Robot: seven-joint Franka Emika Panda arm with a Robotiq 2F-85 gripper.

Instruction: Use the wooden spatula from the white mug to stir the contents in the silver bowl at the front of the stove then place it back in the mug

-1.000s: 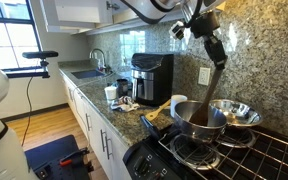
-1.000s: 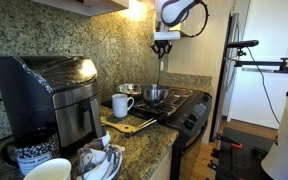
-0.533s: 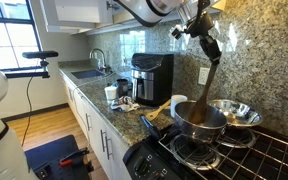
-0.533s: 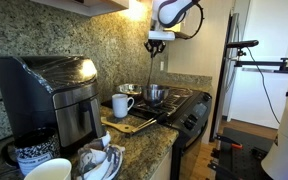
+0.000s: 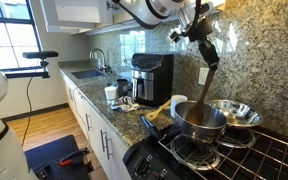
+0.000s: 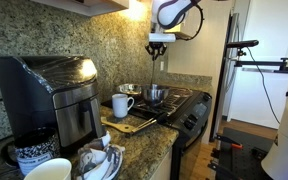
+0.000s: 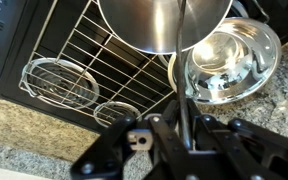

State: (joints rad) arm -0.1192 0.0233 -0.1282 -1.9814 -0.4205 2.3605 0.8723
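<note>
**Spatula held over bowl**

Tool (image 5: pixel 206 50) is clamped shut on the upper end of the spatula (image 5: pixel 210 82). The spatula hangs near upright w/ a slight tilt, blade end down inside the bowl (image 5: pixel 198 117); can't tell if it touches the contents. The bowl sits on a front grate of the stove (image 5: pixel 229 155). The mug (image 5: pixel 178 103) stands on the desk (image 5: pixel 109 112) just beside the bowl. A shiny bowl (image 5: pixel 236 112) sits right behind the bowl, rims close. In an exterior view another spatula (image 6: pixel 129 124) lies by the mug, and an air fryer (image 6: pixel 54 100) stands further along the desk. In the wrist view the spatula shaft runs up into the deeper bowl.
</note>
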